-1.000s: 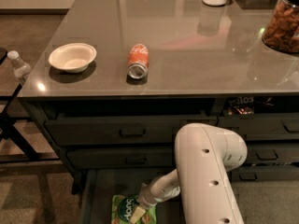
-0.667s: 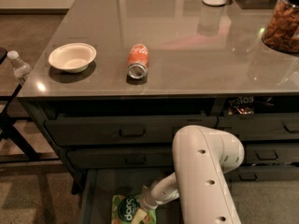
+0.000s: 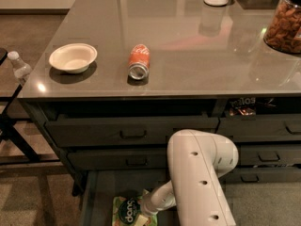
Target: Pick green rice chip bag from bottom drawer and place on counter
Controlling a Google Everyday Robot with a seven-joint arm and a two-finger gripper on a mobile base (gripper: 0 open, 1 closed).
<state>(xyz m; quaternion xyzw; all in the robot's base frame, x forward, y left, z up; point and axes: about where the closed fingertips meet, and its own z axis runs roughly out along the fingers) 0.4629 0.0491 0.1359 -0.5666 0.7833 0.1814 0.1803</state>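
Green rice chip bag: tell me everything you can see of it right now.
The green rice chip bag is a small light-green, crinkly-looking packet with a dark green round logo in white letters and pale chips pictured below. It lies flat, face up, on the dark floor of the open bottom drawer; the picture cuts off its lower edge. The gripper, at the end of the white arm, is down at the bag's right side as seen, hiding part of it; contact cannot be told.

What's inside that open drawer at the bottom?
The green rice chip bag lies in the bottom drawer, with the end effector down at its right edge. The robot's white arm covers the drawer's right side, so anything there is hidden.
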